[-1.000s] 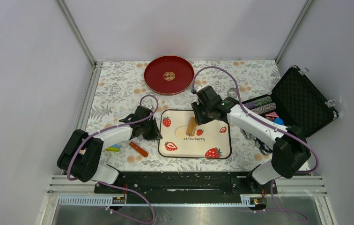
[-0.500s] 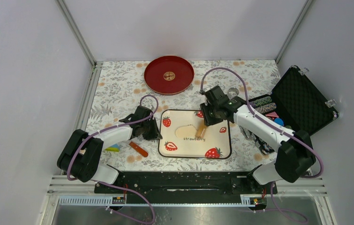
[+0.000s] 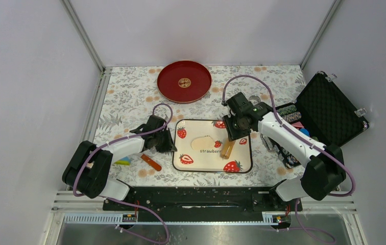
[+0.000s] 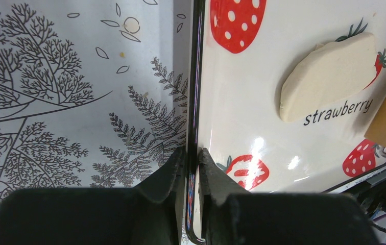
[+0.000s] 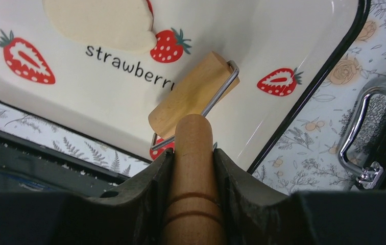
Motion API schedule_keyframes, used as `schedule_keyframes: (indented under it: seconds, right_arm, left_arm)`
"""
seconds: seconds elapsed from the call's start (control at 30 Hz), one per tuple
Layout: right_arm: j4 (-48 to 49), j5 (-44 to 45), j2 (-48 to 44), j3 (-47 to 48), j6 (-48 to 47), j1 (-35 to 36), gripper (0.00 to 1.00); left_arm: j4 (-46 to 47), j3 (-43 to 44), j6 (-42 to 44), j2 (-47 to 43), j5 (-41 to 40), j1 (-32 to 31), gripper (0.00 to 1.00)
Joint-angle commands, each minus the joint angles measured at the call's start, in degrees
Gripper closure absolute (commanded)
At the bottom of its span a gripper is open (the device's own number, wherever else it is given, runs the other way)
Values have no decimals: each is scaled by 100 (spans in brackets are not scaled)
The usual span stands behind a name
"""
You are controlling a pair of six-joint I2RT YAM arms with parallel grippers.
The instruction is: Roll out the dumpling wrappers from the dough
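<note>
Fingers of the right gripper (image 5: 193, 153) clamp the wooden roller (image 5: 191, 97) by its handle, hiding the handle's lower end. Its drum hovers just above the strawberry tray (image 5: 283, 41), near the dumpling wrapper (image 4: 329, 76), whose top the wrist view cuts off. The left gripper (image 4: 192, 153) pinches the tray's left rim.

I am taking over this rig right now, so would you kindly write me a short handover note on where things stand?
The left claw is shut on the left rim of the strawberry tray.
The right claw is shut on the handle of the wooden roller.
The dough is one flattened oval piece on the tray, by the word strawberry. The roller head is to its right, off the dough.
The red plate is at the far side, with no wrapper on it.
Done: the dough is partly flattened.
Left: roll it thinner and rounder into a wrapper.
</note>
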Motion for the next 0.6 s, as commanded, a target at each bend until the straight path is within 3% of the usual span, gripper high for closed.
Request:
schedule_keyframes:
  seconds: [0.0,0.17,0.3,0.57]
  right_arm:
    - [-360,-386,-139,556,69,-3,100]
    - [-287,-346,-28,957,377,10,100]
    - [-461,336,276,1438,865,153,100]
    - [-732,1469,1106,2513,1473,1157,100]
  left_arm:
    - [-464,-75,149,114,-399,32,100]
    - [-478,-62,149,115,-402,31,100]
    - [-473,-60,153,121,-399,32,100]
    - [-476,-65,144,124,-408,30,100]
